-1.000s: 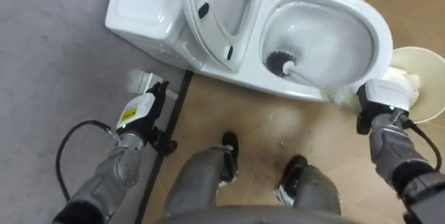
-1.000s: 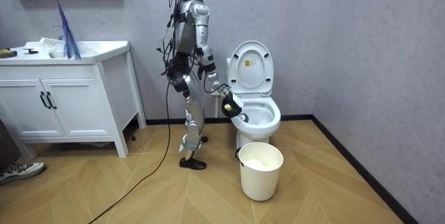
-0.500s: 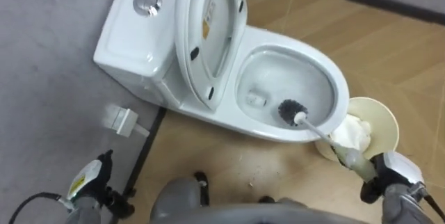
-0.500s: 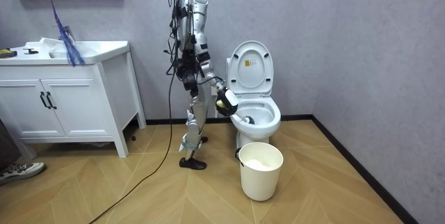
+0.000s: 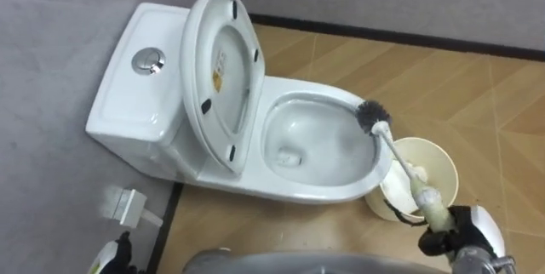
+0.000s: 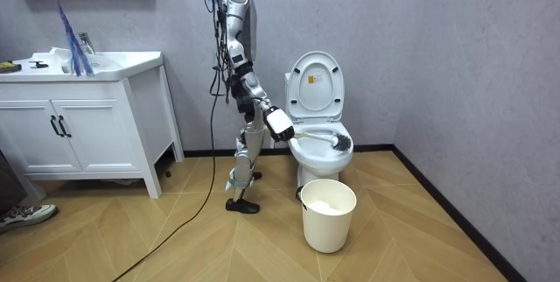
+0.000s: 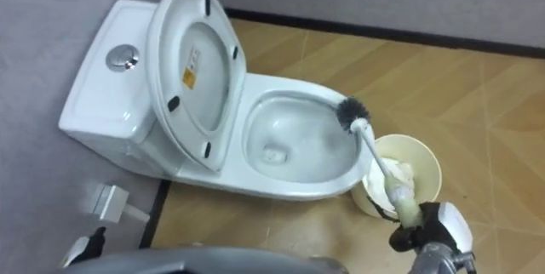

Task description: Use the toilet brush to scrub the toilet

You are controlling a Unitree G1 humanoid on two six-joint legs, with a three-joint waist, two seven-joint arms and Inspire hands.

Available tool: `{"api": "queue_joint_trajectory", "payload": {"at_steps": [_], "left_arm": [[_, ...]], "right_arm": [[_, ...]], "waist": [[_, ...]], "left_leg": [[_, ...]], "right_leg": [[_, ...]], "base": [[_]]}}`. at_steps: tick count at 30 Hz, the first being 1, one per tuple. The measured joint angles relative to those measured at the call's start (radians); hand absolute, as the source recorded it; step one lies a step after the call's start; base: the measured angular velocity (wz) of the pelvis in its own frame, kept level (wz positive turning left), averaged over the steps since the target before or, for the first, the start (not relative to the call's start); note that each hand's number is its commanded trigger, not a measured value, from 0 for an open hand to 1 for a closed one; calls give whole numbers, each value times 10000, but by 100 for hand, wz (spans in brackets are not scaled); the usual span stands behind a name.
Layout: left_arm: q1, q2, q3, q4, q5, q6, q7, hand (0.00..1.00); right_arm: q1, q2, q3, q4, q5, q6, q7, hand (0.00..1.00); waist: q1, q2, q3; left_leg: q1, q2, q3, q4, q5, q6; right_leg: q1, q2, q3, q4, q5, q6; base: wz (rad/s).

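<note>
Lifted since a second ago, the white-handled, black-bristled toilet brush [image 5: 373,117] now has its head at the rim of the white ceramic toilet [image 5: 300,192]. The right hand [image 5: 464,238] clutches its handle; steady sweeps under the rim would scrub well.

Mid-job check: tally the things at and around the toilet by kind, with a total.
Toilet: 1
Toilet brush: 1
Bucket: 1
Small white box on the wall: 1
Total: 4
</note>
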Motion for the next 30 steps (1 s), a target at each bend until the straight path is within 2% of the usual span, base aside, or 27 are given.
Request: {"api": "queue_joint_trajectory", "payload": {"at_steps": [3, 6, 9, 12, 13, 14, 15, 18, 25, 30], "left_arm": [[-44, -168, 245, 176, -22, -1, 1, 0], [-120, -188, 245, 532, -230, -56, 0, 0], [-170, -195, 289, 832, -268, -79, -17, 0], [-208, -245, 762, 940, -217, -142, -41, 0], [-200, -261, 947, 999, -217, -153, -41, 0], [-168, -262, 1019, 1016, -215, -155, -41, 0], [-180, -255, 1107, 1135, -216, -154, -41, 0], [-251, -258, 1143, 1316, -216, -157, -41, 0], [-449, -317, 1095, 1400, -210, -177, -65, 0], [-447, -368, 1064, 1668, -212, -183, -66, 0]], "right_arm": [[20, 20, -258, -45, 283, -85, -199, 100], [32, 94, -541, -108, 744, -240, -427, 100], [45, 225, -991, -108, 1211, -386, -619, 100], [26, 364, -1503, -110, 1413, -541, -812, 100], [27, 371, -1610, -110, 1469, -624, -886, 100], [29, 375, -1648, -110, 1491, -650, -929, 11], [59, 390, -1715, -106, 1504, -690, -1064, 0], [108, 460, -1912, -61, 1652, -705, -1278, 0], [254, 748, -1860, 502, 2291, -733, -1259, 0], [279, 774, -1704, 1170, 2286, -723, -1192, 0]], "waist": [[-141, 9, -3], [-267, 21, 1], [-342, 169, 11], [-451, 240, 19], [-461, 260, 20], [-467, 269, 25], [-510, 295, 35], [-625, 343, 52], [-601, 402, 14], [-568, 446, 5]], "left_leg": [[109, 5, 1, -4, -19, -22], [161, 17, 2, -15, -33, -36], [274, 145, 11, -25, -256, -121], [361, 162, 46, -50, -353, -116], [480, 154, 167, -128, -354, -113], [538, 152, 218, -146, -356, -111], [599, 147, 264, -153, -368, -93], [614, 136, 339, -155, -382, -75], [631, 143, 445, -152, -383, -75], [632, 143, 442, -152, -382, -77]], "right_leg": [[42, 13, 154, -1, 42, 2], [57, 41, 322, -2, 56, -4], [143, 155, 354, -6, 59, -7], [160, 177, 430, -5, 56, -1], [168, 177, 588, -16, 46, 14], [189, 181, 654, -19, 45, 16], [226, 185, 752, -27, 47, 21], [194, 196, 906, -36, 59, 42], [147, 203, 946, -39, 62, 39], [157, 205, 944, -14, 63, 37]], "base": [[-16], [-5], [-2], [-3], [-20], [-25], [-17], [-8], [-3], [0]]}}
